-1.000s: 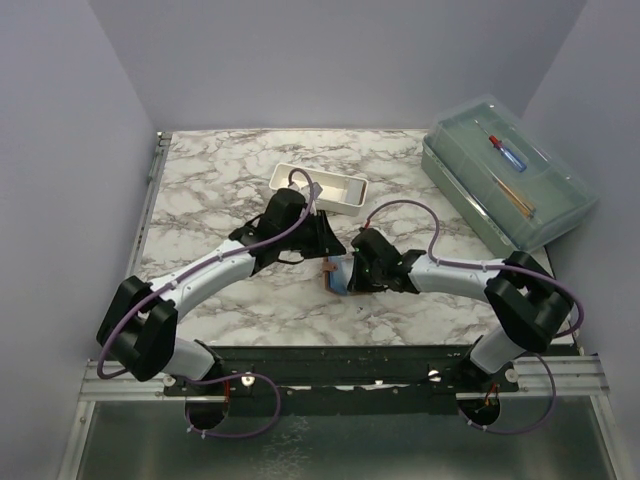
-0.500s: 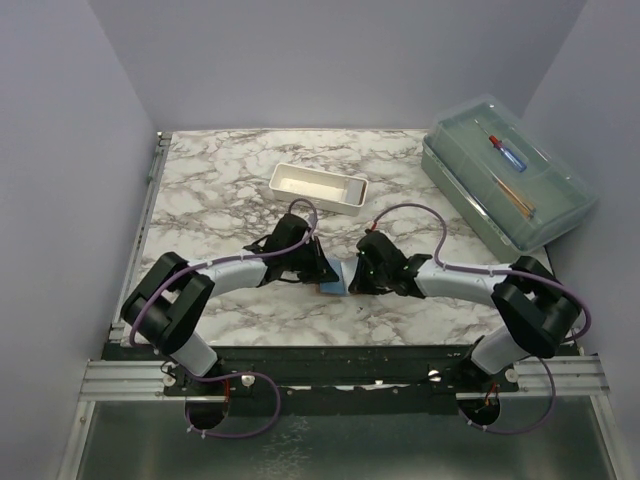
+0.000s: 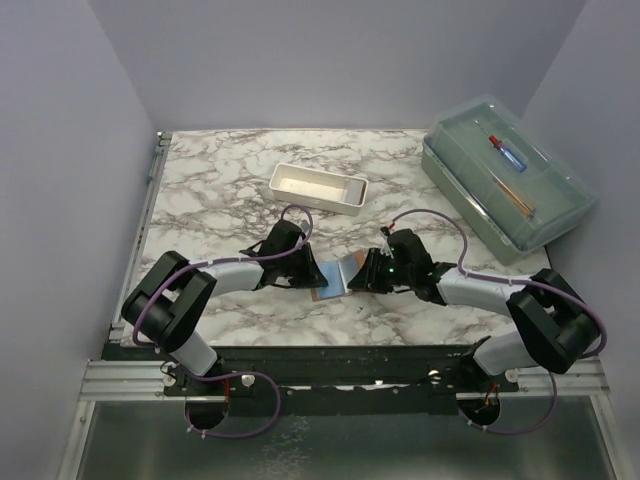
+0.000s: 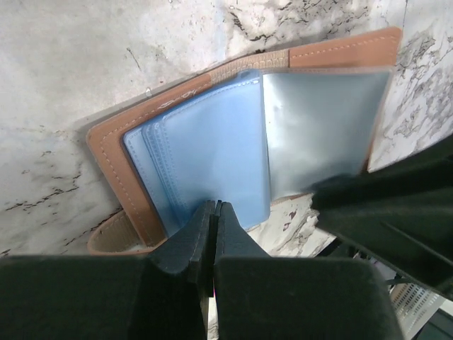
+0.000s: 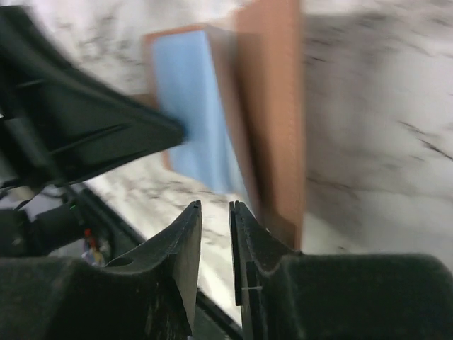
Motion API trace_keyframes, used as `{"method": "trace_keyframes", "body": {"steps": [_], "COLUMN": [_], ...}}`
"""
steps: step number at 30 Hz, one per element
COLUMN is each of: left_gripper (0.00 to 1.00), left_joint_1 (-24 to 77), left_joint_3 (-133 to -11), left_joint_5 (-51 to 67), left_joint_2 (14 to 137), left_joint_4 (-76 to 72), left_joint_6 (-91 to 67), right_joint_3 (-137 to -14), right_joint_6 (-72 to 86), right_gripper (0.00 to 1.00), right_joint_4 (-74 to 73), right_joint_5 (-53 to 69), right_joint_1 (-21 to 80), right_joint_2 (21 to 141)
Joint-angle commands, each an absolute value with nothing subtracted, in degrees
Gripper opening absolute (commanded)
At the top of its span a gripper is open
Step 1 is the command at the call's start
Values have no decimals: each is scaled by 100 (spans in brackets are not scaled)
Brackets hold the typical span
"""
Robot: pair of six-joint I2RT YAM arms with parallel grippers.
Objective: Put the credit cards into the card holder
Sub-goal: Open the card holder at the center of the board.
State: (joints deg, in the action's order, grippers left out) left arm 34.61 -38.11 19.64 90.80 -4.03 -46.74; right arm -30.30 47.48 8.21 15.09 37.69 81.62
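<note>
Tan leather-look card holder (image 3: 350,268) stands partly open on the marble-patterned tabletop (image 3: 220,180), at about 6 o'clock from the table's centre, between the two grippers.

Overhead view:
- The left gripper (image 3: 305,272) is at the holder's 9 o'clock edge and the right gripper (image 3: 372,275) at its 3 o'clock edge. Both arms are low over the surface.
- A white rectangular tray (image 3: 345,203) stands at 12 o'clock from the holder, well apart.
- A clear lidded box (image 3: 560,190) sits at 2 o'clock by the table's right edge. A tool with a blue and red handle (image 3: 505,152) is visible under its lid.

Left wrist view:
- The card holder (image 4: 106,156) shows a stitched brown border and two inner panels.
- Pale blue card pockets (image 4: 205,156) lie layered on one half. A grey translucent window panel (image 4: 322,127) covers the other half.
- The left gripper (image 4: 214,209) is clenched, fingers pressed together, with the tips at the near edge of the blue pockets.
- It cannot be told whether a pocket edge is pinched between the fingers or merely touched.

Right wrist view (blurred):
- The right gripper (image 5: 214,207) is released. A narrow gap stands between its fingers, with nothing in it.
- The tips are just beside the holder's brown edge (image 5: 272,106).
- The blue pockets (image 5: 187,106) lie beyond that edge, and the dark body of the left gripper is against them at 9 o'clock.
</note>
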Motion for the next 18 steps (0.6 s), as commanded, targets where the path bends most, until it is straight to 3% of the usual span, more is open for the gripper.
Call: {"method": "trace_keyframes", "body": {"steps": [1, 7, 11, 18], "left_gripper": [0, 0, 0, 0], "left_joint_1": [3445, 3445, 3448, 3394], "left_joint_3": [-3687, -3683, -3633, -3661], "left_joint_5": [1330, 1199, 1205, 932], "left_joint_2": [9397, 9314, 9269, 9346], "left_joint_4": [-36, -9, 114, 419], "left_joint_6": [-4327, -4246, -4280, -4395], "right_joint_3": [-3546, -4142, -3940, -3262], "right_joint_6": [4786, 4634, 4732, 4493], "right_gripper": [30, 18, 16, 14], "right_joint_4": [1536, 1620, 2057, 1839], "right_joint_5": [2559, 2836, 3183, 2733], "right_joint_1": [3783, 3618, 3263, 2949], "right_joint_2": [8151, 9025, 9378, 9357]}}
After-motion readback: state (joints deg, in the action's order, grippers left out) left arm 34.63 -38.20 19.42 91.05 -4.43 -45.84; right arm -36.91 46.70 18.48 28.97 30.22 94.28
